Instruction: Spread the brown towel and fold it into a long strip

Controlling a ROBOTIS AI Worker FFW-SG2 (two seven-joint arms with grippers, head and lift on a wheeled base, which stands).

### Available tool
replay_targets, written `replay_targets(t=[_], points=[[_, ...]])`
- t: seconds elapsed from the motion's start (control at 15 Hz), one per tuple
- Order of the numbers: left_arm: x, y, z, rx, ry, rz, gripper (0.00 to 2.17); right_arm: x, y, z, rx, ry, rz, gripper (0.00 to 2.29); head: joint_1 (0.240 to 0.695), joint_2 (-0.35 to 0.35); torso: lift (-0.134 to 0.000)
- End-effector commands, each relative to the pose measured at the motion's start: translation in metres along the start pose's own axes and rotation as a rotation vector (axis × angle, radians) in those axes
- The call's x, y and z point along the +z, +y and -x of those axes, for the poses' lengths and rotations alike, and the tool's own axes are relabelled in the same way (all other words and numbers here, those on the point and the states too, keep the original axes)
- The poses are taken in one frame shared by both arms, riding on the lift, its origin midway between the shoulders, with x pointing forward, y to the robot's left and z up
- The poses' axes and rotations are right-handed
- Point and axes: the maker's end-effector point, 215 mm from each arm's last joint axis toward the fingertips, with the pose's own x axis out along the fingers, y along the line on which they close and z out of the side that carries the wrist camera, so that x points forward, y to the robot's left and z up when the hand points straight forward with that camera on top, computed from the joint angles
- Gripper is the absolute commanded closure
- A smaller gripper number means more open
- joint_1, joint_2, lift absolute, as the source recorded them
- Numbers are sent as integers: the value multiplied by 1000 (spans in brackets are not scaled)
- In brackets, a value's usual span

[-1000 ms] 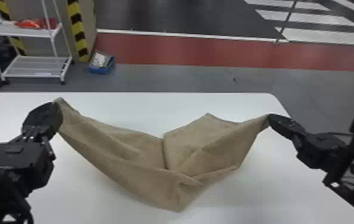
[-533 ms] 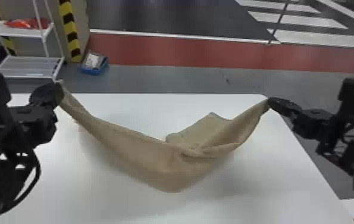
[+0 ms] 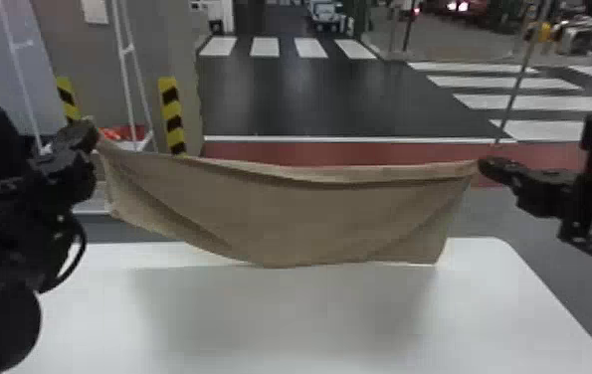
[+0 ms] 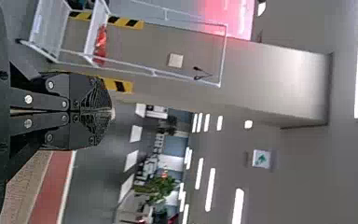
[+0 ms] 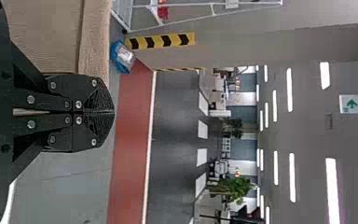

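Brown towel (image 3: pixel 299 214), bunched a moment ago, now hangs opened out by the far edge of the table (image 3: pixel 309 318), left gripper (image 3: pixel 92 130) and right gripper (image 3: pixel 481 166) each clamped on an upper corner; likely ready for laying flat.

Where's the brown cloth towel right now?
The towel spans the head view's middle, hanging between the black left pincer and black right pincer, over the white table.
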Motion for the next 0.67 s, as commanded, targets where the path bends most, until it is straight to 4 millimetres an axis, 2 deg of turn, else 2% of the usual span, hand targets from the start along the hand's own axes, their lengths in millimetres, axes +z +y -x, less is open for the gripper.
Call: replay_targets(t=[0.0, 0.07, 0.13, 0.33, 0.47, 0.53, 0.6], points=[[-1, 15, 17, -9, -19, 82, 1322, -9, -2, 5, 16, 2, -2, 1480, 409, -24, -117], [-16, 19, 42, -5, -20, 89, 1322, -37, 0, 15, 28, 24, -7, 1484, 399, -19, -117], [-40, 17, 67, -7, 13, 90, 1318, -67, -1, 33, 35, 42, -2, 1480, 413, -13, -117], [-131, 22, 126, 43, 161, 88, 1318, -148, 22, 74, 83, 106, 34, 1480, 504, -24, -117], [-162, 33, 158, 96, 206, 59, 1318, -183, 26, 95, 97, 135, 47, 1480, 596, -33, -117], [-168, 39, 168, 124, 220, 52, 1318, -194, 26, 104, 107, 149, 43, 1480, 671, -36, -117], [-170, 44, 176, 146, 230, 46, 1318, -201, 23, 110, 105, 160, 46, 1480, 695, -35, -117]])
